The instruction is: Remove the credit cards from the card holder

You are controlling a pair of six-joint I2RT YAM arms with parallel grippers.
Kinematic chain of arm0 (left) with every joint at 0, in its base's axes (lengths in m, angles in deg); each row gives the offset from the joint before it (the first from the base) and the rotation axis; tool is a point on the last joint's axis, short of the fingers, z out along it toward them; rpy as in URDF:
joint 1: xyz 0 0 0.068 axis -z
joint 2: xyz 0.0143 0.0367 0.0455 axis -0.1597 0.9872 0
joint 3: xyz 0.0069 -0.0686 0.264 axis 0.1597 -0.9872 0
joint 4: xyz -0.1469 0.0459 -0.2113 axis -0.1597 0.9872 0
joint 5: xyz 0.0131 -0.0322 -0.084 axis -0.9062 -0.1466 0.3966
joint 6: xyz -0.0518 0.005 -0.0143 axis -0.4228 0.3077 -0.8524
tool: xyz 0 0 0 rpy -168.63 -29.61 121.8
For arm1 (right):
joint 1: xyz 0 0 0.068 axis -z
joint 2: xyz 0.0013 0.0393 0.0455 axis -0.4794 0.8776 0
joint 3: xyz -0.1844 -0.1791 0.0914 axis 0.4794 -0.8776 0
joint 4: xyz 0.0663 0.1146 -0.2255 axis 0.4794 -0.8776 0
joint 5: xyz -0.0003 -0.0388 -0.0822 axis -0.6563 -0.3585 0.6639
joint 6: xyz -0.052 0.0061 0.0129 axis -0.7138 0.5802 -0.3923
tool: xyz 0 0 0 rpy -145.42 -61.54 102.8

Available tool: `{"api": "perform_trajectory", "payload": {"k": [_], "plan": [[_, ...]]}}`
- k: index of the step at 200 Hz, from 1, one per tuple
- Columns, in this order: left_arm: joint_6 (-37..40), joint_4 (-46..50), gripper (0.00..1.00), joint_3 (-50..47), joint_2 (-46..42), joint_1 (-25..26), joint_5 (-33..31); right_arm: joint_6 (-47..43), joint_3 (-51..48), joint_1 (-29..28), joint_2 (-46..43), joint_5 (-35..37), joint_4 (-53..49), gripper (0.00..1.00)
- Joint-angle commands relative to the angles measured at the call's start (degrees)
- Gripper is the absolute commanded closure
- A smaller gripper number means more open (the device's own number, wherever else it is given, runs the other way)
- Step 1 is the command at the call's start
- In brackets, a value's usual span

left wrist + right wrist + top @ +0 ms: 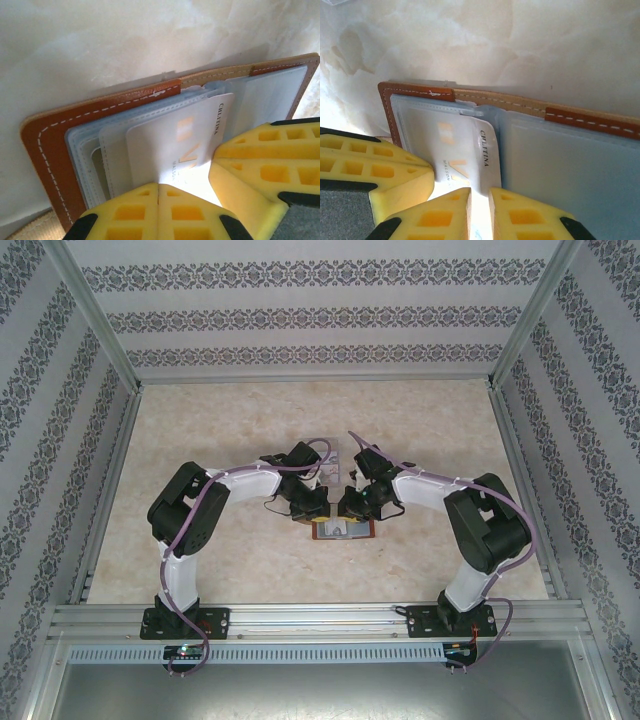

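From above, the card holder (343, 531) lay open on the table (220, 420), midway between its side edges and nearer its near edge. The left gripper (316, 510) and right gripper (350, 508) met over it.

In the left wrist view, the left gripper's fingers (125, 215) were clenched together at the lower edge of a whitish credit card (170, 145) that stuck halfway out of a blue-grey pocket. Whether they pinched the card or only pressed there could not be told.

In the right wrist view, the right gripper's fingers (520, 215) straddled that card's free end. To do this well, I judged the pull should run straight along the pocket and flat to the table, with the leather pinned down so the holder would not drag along.
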Motion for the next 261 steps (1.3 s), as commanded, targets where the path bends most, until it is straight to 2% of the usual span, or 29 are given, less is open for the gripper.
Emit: {"api": "perform_trajectory", "payload": {"k": [1,39,79,227,261], "plan": [[1.1,1.7,0.99,0.0,0.4,0.6,-1.7,-0.4,0.6,0.8,-2.3,1.8,-2.4,0.81],[2.1,3.9,0.99,-0.4,-0.3,0.6,-3.7,-0.2,0.4,1.5,-4.0,0.5,-1.8,0.80],[2.2,4.1,0.99,-0.1,-0.2,0.6,-3.7,-2.6,0.5,2.1,-0.9,-3.4,-0.7,0.79],[2.3,4.9,0.99,0.8,0.0,0.6,-3.9,-5.5,-2.1,3.3,3.0,-6.1,2.1,0.78],[2.2,5.0,0.99,0.9,-0.1,0.6,-4.0,-5.0,-3.0,3.6,2.9,-9.4,5.3,0.79]]}}
